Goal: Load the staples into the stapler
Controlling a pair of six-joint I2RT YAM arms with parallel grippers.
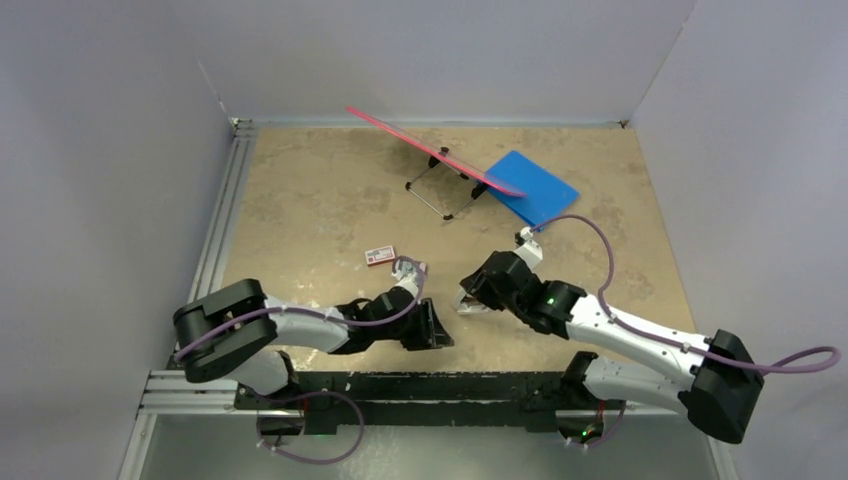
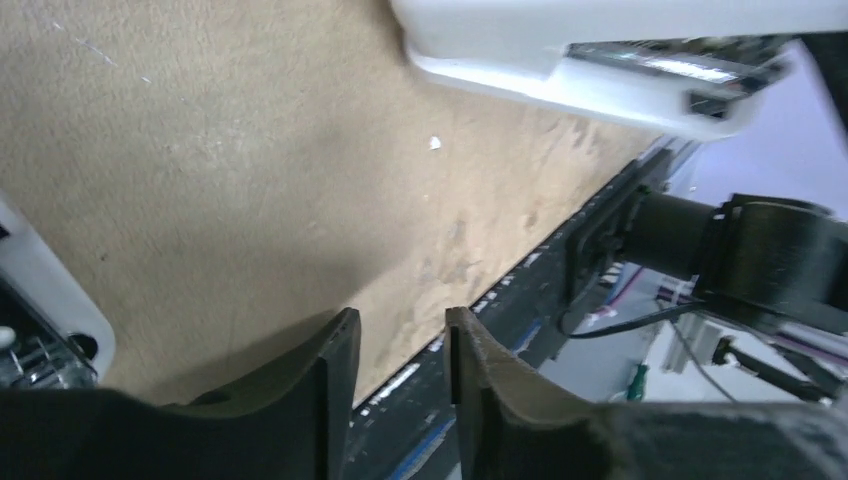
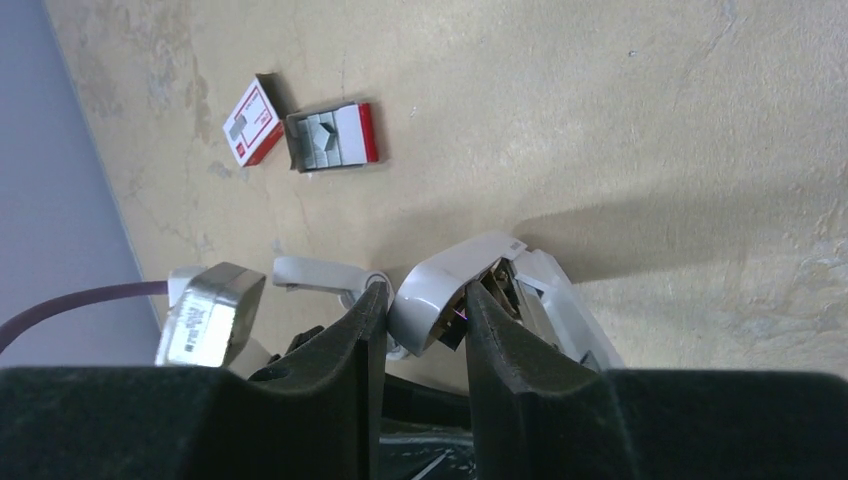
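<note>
The staples (image 3: pixel 322 138) lie in their open red-ended tray on the table (image 1: pixel 320 190), touching the tray's empty red-and-white sleeve (image 3: pixel 252 122). In the overhead view this pair sits at about 10 o'clock from the right tool (image 3: pixel 425 292) and at about 11 o'clock from the left tool (image 2: pixel 402 318). Its long axis runs close to the 9-to-3 line.

The left arm is the nearer one, with its wrist passing just beside the box. Its tool, however, points off toward 3 o'clock, away from the staples and toward the stapler (image 3: pixel 440 285). The left tool is set narrow with nothing between its fingers.

The right tool is also narrow. As far as its own camera shows, it is closed on the hinged end of the stapler, which gapes open with the metal channel showing. By my reading, the free left tool would have to swing back to about 11 o'clock to fetch a strip.

Counted:
- one stapler for certain
- one tray and one sleeve
- several staple strips, too small to number
- one pink sheet (image 1: pixel 420 145), one blue folder (image 1: pixel 530 185) and one wire stand (image 1: pixel 440 195), all far off at 12 o'clock

A white piece at the left edge of the left wrist view I cannot identify.
</note>
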